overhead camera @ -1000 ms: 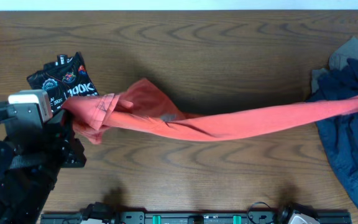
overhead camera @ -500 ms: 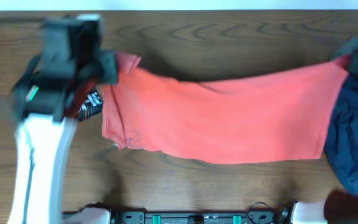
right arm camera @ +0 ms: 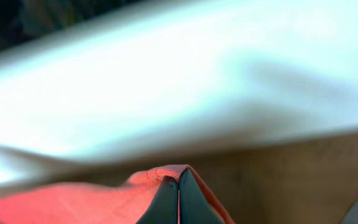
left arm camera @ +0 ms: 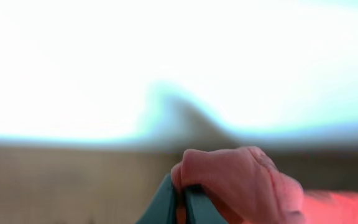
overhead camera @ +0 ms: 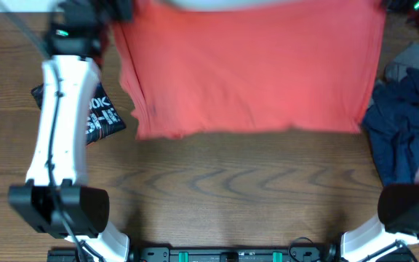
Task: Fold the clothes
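Note:
The coral-red T-shirt (overhead camera: 253, 73) hangs stretched wide between both arms along the table's far side, its lower hem around mid-table. My left gripper (overhead camera: 118, 9) holds its top left corner; in the left wrist view the teal fingers (left arm camera: 166, 208) are shut on a bunch of coral fabric (left arm camera: 241, 180). At the top right corner my right gripper (overhead camera: 393, 4) is shut on the shirt's edge (right arm camera: 160, 174), seen pinched in the right wrist view. A black printed garment (overhead camera: 100, 116) lies at the left, partly under my left arm. Navy blue clothes (overhead camera: 398, 138) and a grey piece (overhead camera: 413, 58) are heaped at the right.
The wooden table (overhead camera: 231, 189) is bare in front of the shirt. My left arm (overhead camera: 57, 131) runs from the near left base to the far edge. Both arm bases stand at the near corners.
Both grippers moved to the far side and downward. The coral-red shirt went from a twisted rope across the table to a wide spread sheet.

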`<state>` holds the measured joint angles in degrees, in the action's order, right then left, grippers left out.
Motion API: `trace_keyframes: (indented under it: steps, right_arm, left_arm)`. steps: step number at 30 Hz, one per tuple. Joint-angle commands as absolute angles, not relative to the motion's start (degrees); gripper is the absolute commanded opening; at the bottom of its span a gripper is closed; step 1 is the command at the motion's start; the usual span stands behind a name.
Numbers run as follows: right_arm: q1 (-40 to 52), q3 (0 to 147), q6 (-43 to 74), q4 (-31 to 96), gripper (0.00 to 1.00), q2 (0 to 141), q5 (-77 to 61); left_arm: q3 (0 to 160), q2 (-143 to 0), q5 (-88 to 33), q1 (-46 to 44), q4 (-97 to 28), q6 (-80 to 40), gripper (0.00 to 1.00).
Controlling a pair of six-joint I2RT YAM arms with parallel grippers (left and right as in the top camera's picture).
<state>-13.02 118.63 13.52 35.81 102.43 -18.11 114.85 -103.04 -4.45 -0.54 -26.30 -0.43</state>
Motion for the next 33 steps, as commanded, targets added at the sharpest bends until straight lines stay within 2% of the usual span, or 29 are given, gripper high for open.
trace_keyframes:
  steps: [1, 6, 12, 18, 33]
  right_arm:
    - [-13.45, 127.0, 16.27, 36.64, 0.01, 96.88, -14.26]
    - [-13.96, 130.47, 15.09, 45.71, 0.01, 96.47, -7.92]
    - [-13.47, 129.21, 10.07, 61.93, 0.01, 98.63, -3.33]
    - [-13.43, 122.54, 9.74, 77.47, 0.01, 102.04, 2.48]
    - [-14.09, 89.73, 8.73, 85.78, 0.01, 102.76, 6.09]
  left_arm:
    - [127.39, -99.22, -11.68, 1.58, -24.84, -1.3, 0.06]
    - [134.3, -99.22, -15.2, 3.49, -31.81, -1.3, 0.06]
    - [132.27, -99.5, -17.61, 3.03, -57.58, 0.03, 0.06]
    - [126.17, -100.92, -17.56, 2.04, -81.06, 1.74, 0.06]
    - [88.29, -100.95, -17.54, 1.89, -92.79, 1.96, 0.06]
